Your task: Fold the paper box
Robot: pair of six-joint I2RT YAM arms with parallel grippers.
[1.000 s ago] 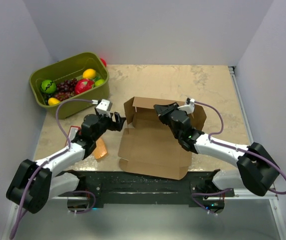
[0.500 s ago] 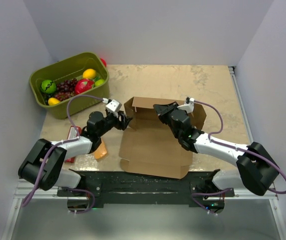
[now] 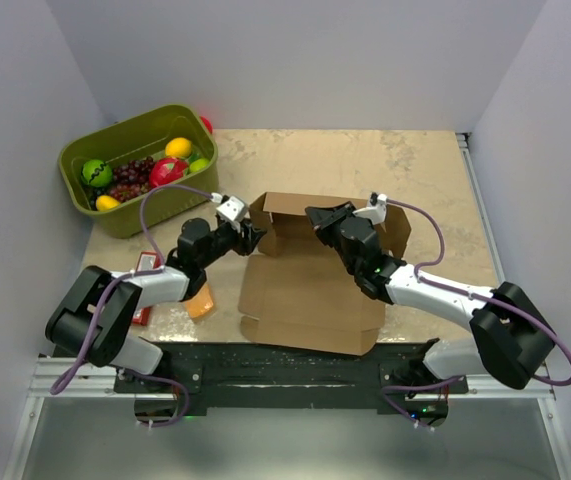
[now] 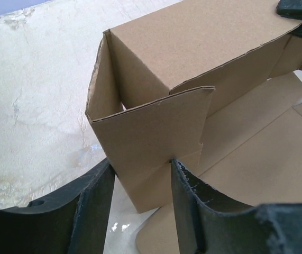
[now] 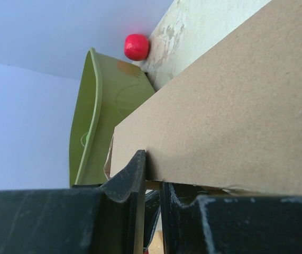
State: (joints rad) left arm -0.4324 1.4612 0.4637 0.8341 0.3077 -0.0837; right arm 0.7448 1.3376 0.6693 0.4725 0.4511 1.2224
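Your left end effector (image 4: 140, 174) stands about half open. Its fingers (image 4: 95, 196) straddle the lower corner of the upright left side flap of the paper box (image 3: 310, 290), and the cardboard sits between them without looking clamped. Your right end effector (image 5: 152, 169) is nearly closed and pinches the top edge of the raised far wall.

The box lies in the middle of the desk (image 3: 365, 160), between the two arms. Its base panel is flat, its near flaps are spread toward the arm bases, and the far-left corner is already standing.

Expect the corrugated board to be light and stiff across each panel, and to bend willingly only along the die-cut creases. It will probably skate on the smooth desk if you push it with one arm alone, so use the right-hand pinch as the anchor. Take the side flap well in from its free edge with full pad contact. A hard squeeze on a bare corner is likely to crush the fluting.
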